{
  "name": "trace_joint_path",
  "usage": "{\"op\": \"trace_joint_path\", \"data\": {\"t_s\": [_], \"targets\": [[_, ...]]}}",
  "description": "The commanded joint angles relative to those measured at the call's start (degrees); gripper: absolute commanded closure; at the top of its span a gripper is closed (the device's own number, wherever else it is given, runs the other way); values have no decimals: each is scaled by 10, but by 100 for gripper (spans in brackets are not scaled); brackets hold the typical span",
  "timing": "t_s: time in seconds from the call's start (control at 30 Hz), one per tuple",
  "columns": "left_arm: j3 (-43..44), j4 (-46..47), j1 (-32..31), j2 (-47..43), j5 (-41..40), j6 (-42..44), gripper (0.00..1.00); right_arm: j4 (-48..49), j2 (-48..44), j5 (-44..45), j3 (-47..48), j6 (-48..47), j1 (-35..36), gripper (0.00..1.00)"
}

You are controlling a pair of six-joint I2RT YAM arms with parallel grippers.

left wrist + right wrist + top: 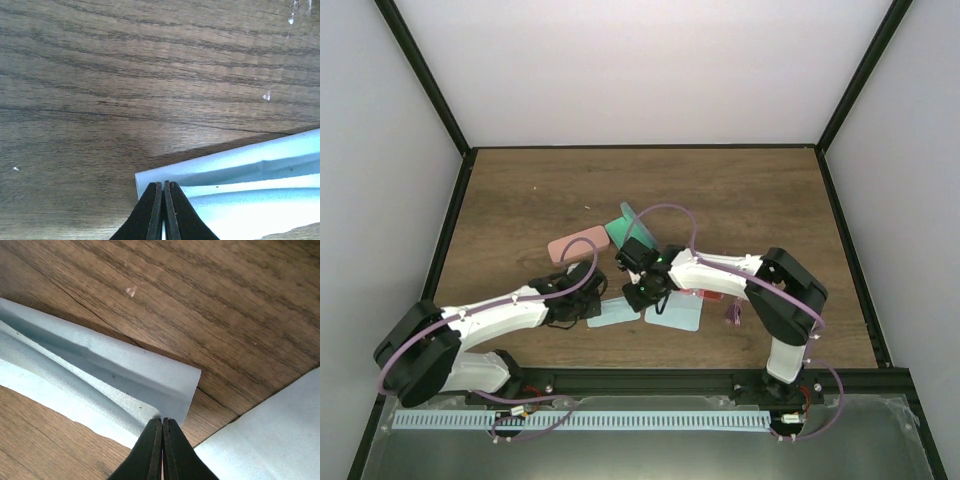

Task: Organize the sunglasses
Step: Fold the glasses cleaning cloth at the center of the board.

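Left wrist: left claw (163, 185) closed on pale blue cloth (240, 175) corner; right claw (162, 421) likewise pinches cloth.

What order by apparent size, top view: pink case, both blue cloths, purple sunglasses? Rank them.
1. right blue cloth
2. left blue cloth and pink case: look alike, cloth partly hidden, so unranked
3. purple sunglasses, clearly smallest
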Motion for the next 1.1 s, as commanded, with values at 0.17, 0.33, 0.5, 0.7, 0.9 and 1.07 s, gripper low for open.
{"op": "trace_joint_path", "data": {"t_s": [0.17, 0.33, 0.5, 0.7, 0.9, 1.07], "targets": [[2, -16, -2, 12, -14, -4, 96, -10, -13, 13, -18, 1, 2, 99], [-1, -18, -2, 16, -17, -5, 96, -7, -11, 10, -16, 0, 2, 99], [1, -20, -2, 20, -22, -7, 95, -5, -7, 7, -14, -2, 2, 98], [3, -24, -2, 12, -34, -14, 64, -5, -9, -5, -12, -7, 2, 94], [12, -32, -2, 11, -46, -15, 57, -5, -16, -6, -10, -9, 2, 92], [17, -31, -2, 4, -52, -18, 57, 1, -13, -26, -10, -19, 2, 94]]}}
